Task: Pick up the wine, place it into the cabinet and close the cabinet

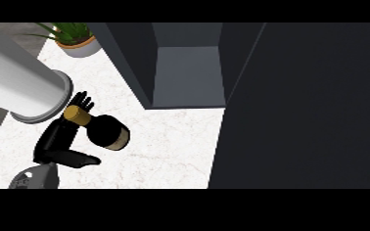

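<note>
The wine bottle (107,129) is dark with a gold cap and a tan band at its wider end. It sits on the white marble counter (170,147), left of the cabinet. My left hand (55,139) is at the bottle's left side. Its fingers (81,101) point straight up behind the gold cap and its thumb (84,160) sticks out below the bottle, so the bottle lies in the gap between them. The fingers are not curled round it. The dark cabinet (186,73) stands open at top centre, its grey inside showing nothing. My right hand does not show.
The cabinet's open door (296,107) is a large dark panel filling the right side. A big white cylinder (29,85) stands at the left edge, close to my fingers. A potted plant (76,41) is at the top left.
</note>
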`<state>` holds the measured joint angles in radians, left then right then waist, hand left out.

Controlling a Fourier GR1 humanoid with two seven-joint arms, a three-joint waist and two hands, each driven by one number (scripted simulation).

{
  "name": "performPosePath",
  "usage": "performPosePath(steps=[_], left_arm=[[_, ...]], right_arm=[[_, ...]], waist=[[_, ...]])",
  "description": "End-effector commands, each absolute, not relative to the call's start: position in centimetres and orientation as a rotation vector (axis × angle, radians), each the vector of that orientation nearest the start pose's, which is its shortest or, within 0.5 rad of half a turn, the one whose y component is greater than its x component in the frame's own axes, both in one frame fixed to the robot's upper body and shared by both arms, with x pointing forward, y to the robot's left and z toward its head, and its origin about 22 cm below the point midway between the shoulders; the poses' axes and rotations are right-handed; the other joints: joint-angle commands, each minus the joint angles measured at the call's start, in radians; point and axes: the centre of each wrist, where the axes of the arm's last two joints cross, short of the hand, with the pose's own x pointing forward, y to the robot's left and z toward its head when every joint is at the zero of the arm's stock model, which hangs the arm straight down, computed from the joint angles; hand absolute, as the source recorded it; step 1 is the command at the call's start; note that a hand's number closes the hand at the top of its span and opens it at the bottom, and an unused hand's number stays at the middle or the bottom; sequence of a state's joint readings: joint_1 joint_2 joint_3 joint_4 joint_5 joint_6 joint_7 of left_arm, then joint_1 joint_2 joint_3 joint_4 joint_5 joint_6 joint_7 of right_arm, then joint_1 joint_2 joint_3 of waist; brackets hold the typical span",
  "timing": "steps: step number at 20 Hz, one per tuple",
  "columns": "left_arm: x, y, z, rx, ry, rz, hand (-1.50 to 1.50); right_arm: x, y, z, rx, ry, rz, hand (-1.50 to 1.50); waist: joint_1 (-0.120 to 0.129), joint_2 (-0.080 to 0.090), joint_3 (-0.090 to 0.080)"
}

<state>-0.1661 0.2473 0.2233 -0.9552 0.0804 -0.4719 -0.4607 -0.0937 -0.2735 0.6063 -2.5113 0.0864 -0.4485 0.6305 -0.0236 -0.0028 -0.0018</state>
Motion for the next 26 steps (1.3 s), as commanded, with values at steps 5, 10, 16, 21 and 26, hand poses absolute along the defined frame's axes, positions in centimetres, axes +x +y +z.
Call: performPosePath(steps=[5, 10, 16, 21, 26], left_arm=[[26.5, 33.4, -9.6, -0.361, -1.538, -0.115, -1.5], [26.5, 31.8, -11.6, -0.364, -1.53, -0.116, -1.5], [24.8, 31.1, -12.9, -0.386, -1.568, -0.143, -1.5], [25.8, 32.6, -12.7, -0.366, -1.59, -0.019, 1.5], [26.9, 31.8, -12.1, -0.407, -1.595, -0.034, 1.5]], right_arm=[[9.0, -17.8, 22.0, 0.248, -1.94, 0.156, -1.5], [9.1, -17.6, 21.9, 0.252, -1.954, 0.182, -1.5], [9.8, -17.1, 21.4, 0.257, -1.951, 0.16, -1.5], [8.7, -17.8, 21.6, 0.248, -1.937, 0.184, -1.5], [9.0, -17.8, 21.5, 0.248, -1.951, 0.158, -1.5]], waist=[[0.007, 0.001, 0.001], [0.001, 0.003, 0.0], [0.012, 0.001, 0.001], [0.002, 0.002, 0.0], [0.009, 0.001, 0.001]])
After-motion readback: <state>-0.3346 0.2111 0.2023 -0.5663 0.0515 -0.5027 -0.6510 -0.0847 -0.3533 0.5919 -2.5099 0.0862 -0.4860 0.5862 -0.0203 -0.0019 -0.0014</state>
